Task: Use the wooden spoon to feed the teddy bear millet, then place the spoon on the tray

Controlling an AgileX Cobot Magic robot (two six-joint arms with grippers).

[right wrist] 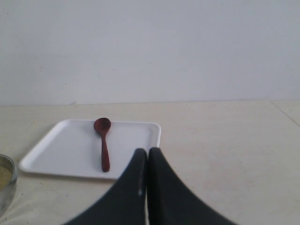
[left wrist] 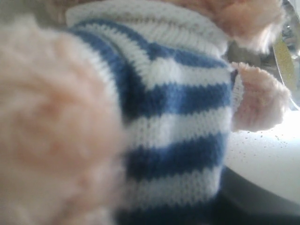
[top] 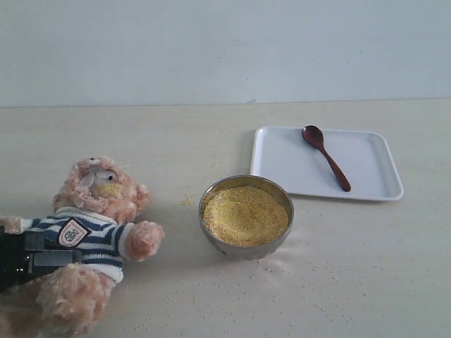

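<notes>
Diagonally on the tray (top: 366, 169) lies the wooden spoon (top: 328, 160), bowl end toward the far wall, handle nearer. Only its wrist view shows the right pincer (right wrist: 147, 153), clenched empty; the left pincer (top: 34, 258) grasps the teddy bear (top: 106, 201).

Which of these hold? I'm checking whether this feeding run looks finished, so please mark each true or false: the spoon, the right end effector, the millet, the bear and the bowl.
1. The wooden spoon lies on the tray. True.
2. The right end effector is open. False: its jaws are pressed together with nothing between them.
3. The millet fills the steel bowl. True.
4. The teddy bear sits on the tray. False: it is at the far left of the exterior view, well away from the tray.
5. The steel bowl stands on the tray. False: it stands on the table, just off the tray's near left corner.
</notes>
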